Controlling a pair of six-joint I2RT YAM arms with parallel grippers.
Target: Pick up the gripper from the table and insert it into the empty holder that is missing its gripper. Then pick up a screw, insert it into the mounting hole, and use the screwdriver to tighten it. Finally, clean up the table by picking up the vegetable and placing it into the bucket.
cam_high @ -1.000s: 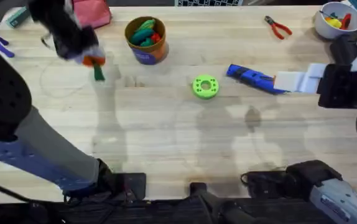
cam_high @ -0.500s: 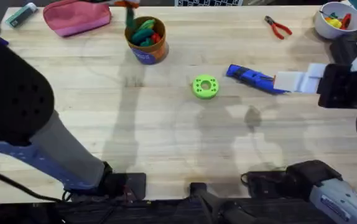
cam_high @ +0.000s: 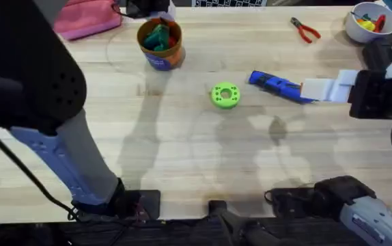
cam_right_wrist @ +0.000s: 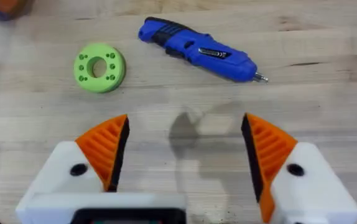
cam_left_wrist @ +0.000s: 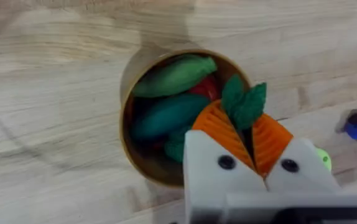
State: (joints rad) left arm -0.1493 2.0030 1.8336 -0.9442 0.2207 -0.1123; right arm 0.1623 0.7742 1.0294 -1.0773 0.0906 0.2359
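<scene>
The dark green vegetable sticks out from between the orange pads of my left gripper, which is shut on it. It hangs just over the open brown-orange bucket, which holds green and red toy pieces. From overhead, the left gripper sits at the far rim of the bucket. The blue screwdriver lies on the table at the right, just in front of my open right gripper. In the right wrist view the screwdriver lies beyond the empty right gripper. The loose gripper, holder and screw are out of view.
A bright green disc with holes lies mid-table, left of the screwdriver. Red-handled pliers and a white bowl stand at the far right. A pink pouch lies far left. My left arm looms over the left side.
My left gripper carried the vegetable from the left part of the table rightward and away to just over the bucket. The right arm has not moved.
</scene>
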